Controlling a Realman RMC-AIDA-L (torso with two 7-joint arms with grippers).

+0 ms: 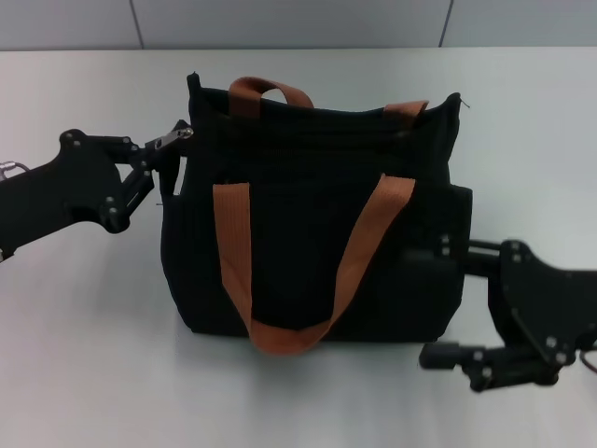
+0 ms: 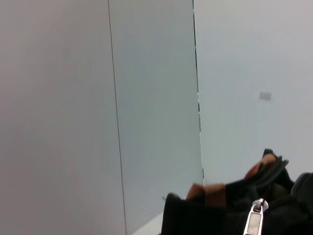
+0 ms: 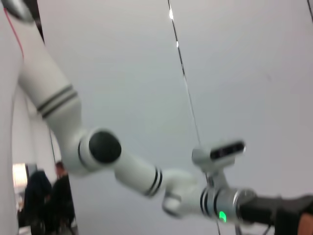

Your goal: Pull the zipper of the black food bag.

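One left pincer (image 1: 168,149) pinches the zipper (image 1: 180,133).

White table (image 1: 84,355), matte, evenly lit. Pale grey panelled wall (image 1: 280,23) behind it, thin dark vertical seams (image 2: 113,117) between panels.

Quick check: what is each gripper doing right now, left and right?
Left gripper: shut on the zipper at the black food bag's upper left corner.
Right gripper: against the bag's right side; open.
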